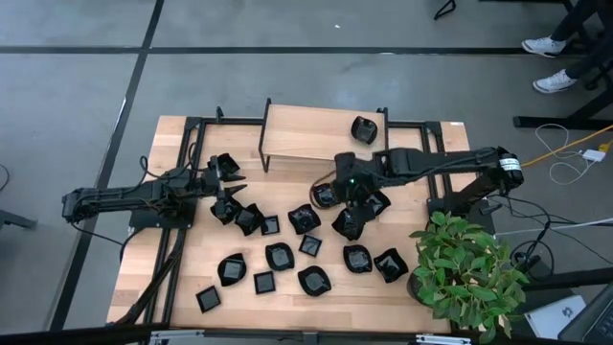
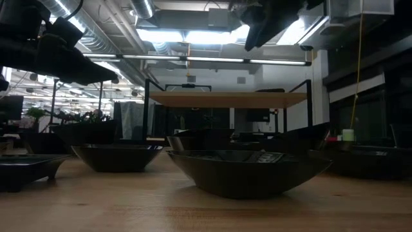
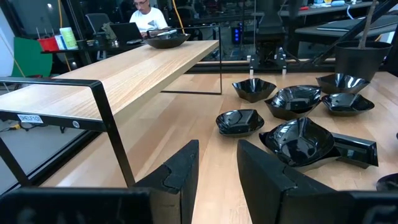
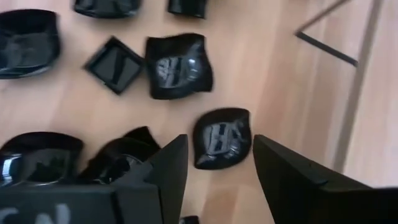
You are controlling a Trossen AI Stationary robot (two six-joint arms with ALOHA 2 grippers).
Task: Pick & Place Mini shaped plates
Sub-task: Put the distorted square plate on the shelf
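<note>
Right hand (image 1: pixel 347 203) covers plates beneath it, shapes unreadable. Potted plant (image 1: pixel 466 270) leaves hide the surface (image 1: pixel 172 254) corner. Low view: upper hands cropped.

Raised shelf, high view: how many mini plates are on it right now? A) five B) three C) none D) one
D: only one mini plate sits on the raised shelf, near its right end; the others lie on the table below.
</note>
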